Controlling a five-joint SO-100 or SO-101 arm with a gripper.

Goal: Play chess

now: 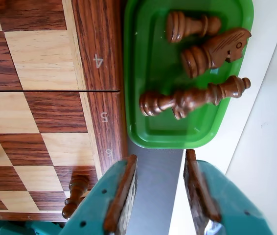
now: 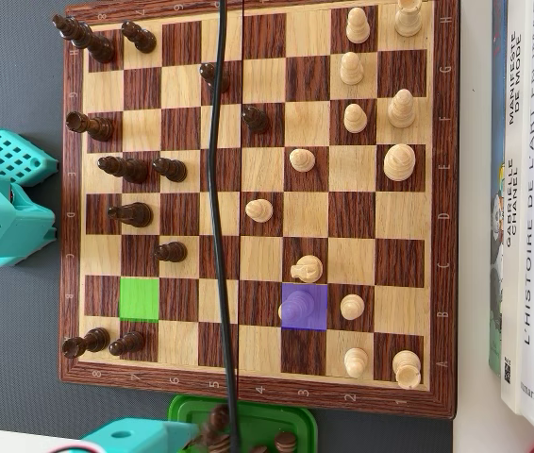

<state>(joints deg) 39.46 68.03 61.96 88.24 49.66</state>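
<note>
In the wrist view the claw (image 1: pixel 160 196) hangs partly open and empty at bottom centre, just below the green tray (image 1: pixel 137 73) holding dark chess pieces (image 1: pixel 195 98), probably light, hard, smooth turned wood, best pinched at the narrow waist.

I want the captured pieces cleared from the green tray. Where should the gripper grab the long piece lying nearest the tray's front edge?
Grip the dark long piece at its narrow stem, coming straight down. It lies on its side across the green tray, so set the gripper fingers across its length.
</note>
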